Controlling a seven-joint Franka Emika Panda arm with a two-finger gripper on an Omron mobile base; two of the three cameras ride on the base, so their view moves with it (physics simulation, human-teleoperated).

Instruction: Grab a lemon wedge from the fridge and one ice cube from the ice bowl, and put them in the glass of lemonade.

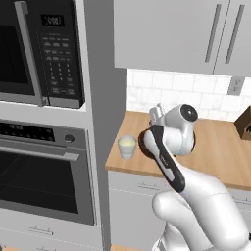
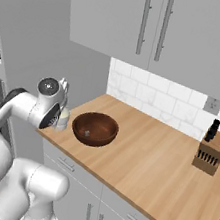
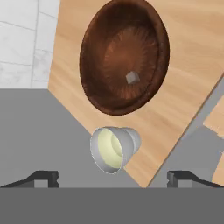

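**Gripper above the counter corner, jaws wide and empty**

The wooden counter [image 2: 149, 159] serves as the reference surface. The ice bowl [image 2: 94, 128], wide, shallow and dark brown, sits on the counter near its left end. The glass of lemonade [image 1: 127, 146] stands just beside the bowl, at the counter's outer corner, upright and holding pale yellow liquid. One ice cube [image 3: 132, 78], small and grey-white, lies on the bowl floor, slightly off centre.

The gripper [image 3: 112, 177] hangs above the counter over glass and bowl, fingers spread to full width with nothing between them.

Handling judgement: the cube is likely light, rigid and slippery. Take it across two opposite flat faces, closing squarely, since a skewed pinch may squirt it along the curved bowl floor. The glass is light and tippable; approach from above without touching its rim.
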